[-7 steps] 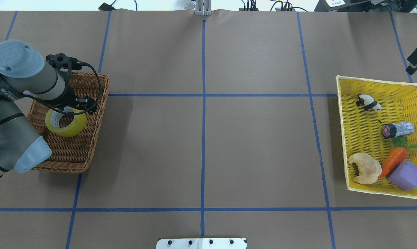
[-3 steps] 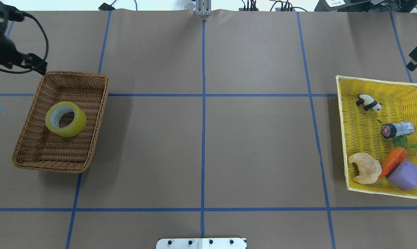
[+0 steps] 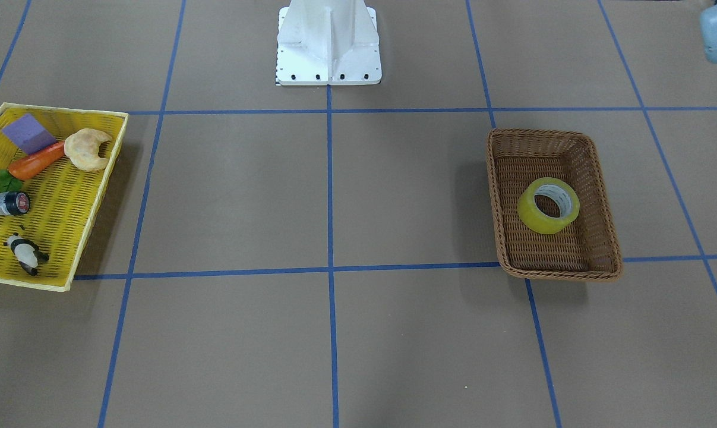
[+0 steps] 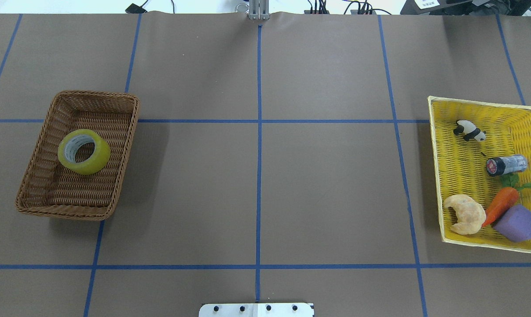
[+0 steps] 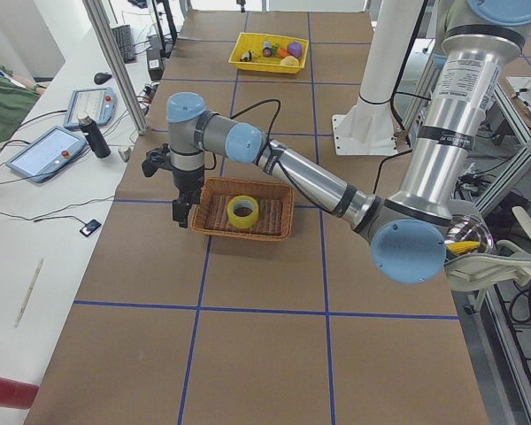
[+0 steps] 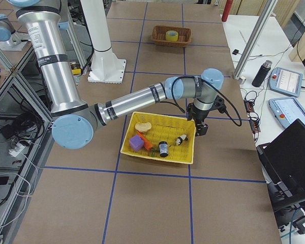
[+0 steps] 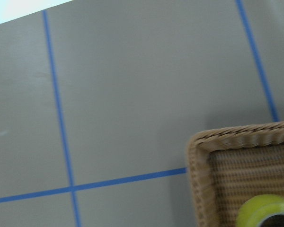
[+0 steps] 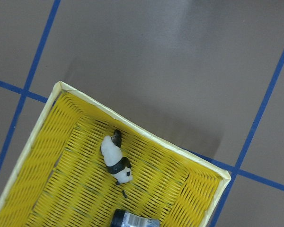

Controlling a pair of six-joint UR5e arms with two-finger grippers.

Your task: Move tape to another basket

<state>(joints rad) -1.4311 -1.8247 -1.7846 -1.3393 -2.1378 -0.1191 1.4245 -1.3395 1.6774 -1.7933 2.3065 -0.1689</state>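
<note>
The yellow tape lies flat in the brown wicker basket on the table's left. It also shows in the front view and at the bottom edge of the left wrist view. My left gripper shows only in the exterior left view. It hangs just outside the basket's end, apart from the tape; it is open. My right gripper hangs over the outer edge of the yellow tray; it is open too.
A yellow mesh tray at the right holds a panda figure, a small bottle, a carrot, a croissant and a purple block. The white robot base stands at the table's middle edge.
My left arm has pulled back from over the tape, up and to the left, out of the overhead view. The tape stays in the wicker basket. The right gripper has drifted farther right.
</note>
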